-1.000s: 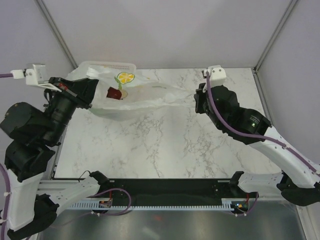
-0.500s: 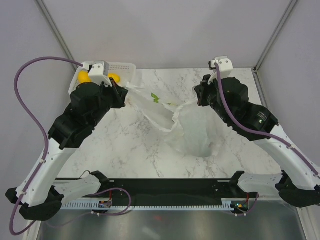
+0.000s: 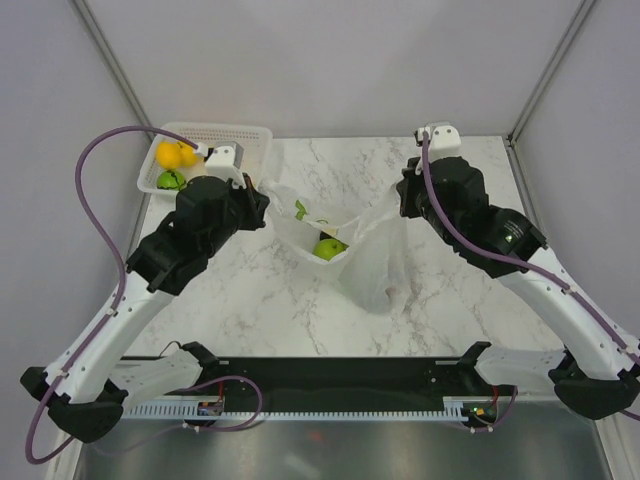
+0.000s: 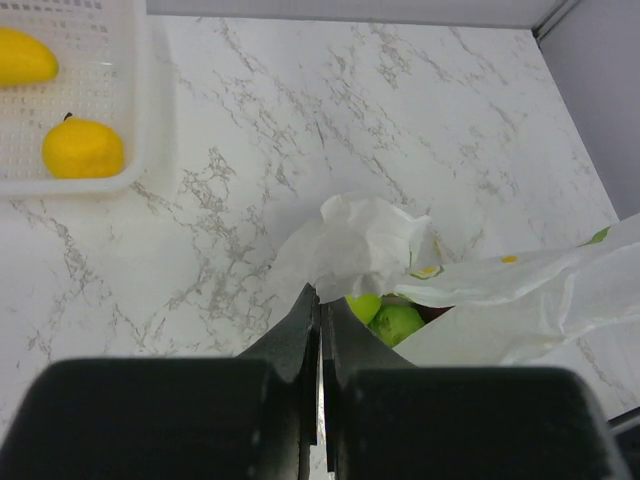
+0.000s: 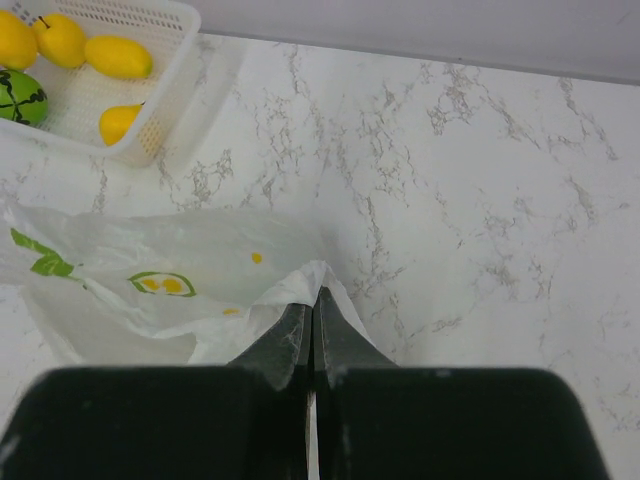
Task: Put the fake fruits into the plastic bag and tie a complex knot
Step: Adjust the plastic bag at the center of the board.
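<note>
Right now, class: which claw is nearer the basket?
Left. The left claw pinches the bag just right of the basket; the right claw holds the bag's other side, much farther right.

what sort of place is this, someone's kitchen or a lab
Probably a robot lab cell, not a kitchen: a left arm and right arm bolted at the near edge of a table, bare grey walls with metal posts, a basket of fruit and a bag.

Thin crinkly translucent plastic bag; glossy fruits; smooth marble-patterned surface; rigid perforated white plastic basket
</note>
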`<state>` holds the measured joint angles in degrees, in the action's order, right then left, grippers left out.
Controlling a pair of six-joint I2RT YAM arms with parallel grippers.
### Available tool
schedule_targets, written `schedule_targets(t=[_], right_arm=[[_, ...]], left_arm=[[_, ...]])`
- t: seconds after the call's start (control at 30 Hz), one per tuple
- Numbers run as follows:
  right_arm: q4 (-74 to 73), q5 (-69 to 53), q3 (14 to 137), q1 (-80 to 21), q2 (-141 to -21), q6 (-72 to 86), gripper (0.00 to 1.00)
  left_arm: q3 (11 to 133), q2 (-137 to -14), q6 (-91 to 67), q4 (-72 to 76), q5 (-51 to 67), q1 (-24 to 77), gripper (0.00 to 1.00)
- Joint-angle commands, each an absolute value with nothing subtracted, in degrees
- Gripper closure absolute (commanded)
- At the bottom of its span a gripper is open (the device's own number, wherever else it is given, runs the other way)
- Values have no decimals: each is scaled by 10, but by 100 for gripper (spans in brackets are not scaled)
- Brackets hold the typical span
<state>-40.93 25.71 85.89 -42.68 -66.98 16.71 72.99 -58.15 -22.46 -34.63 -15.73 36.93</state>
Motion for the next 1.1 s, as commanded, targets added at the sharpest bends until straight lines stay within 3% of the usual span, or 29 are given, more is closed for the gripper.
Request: schedule_targets(t=[0.0,0.37,0.77,1.07], right_arm=[[-396,252,874,-425,-652,168,100],[-410,231,968,-423,-682,149,100],[-397,173,925,-417,-712,146,99],[-406,86,991,-412,-747,172,89]], left_arm=[[753,-556,-236,-314,-151,367,98],[828,-541,-219,-330,-153,367,95],[773,-506,-228,-337,-158,367,89],[773,-495,-217,-339,-163,367,87]])
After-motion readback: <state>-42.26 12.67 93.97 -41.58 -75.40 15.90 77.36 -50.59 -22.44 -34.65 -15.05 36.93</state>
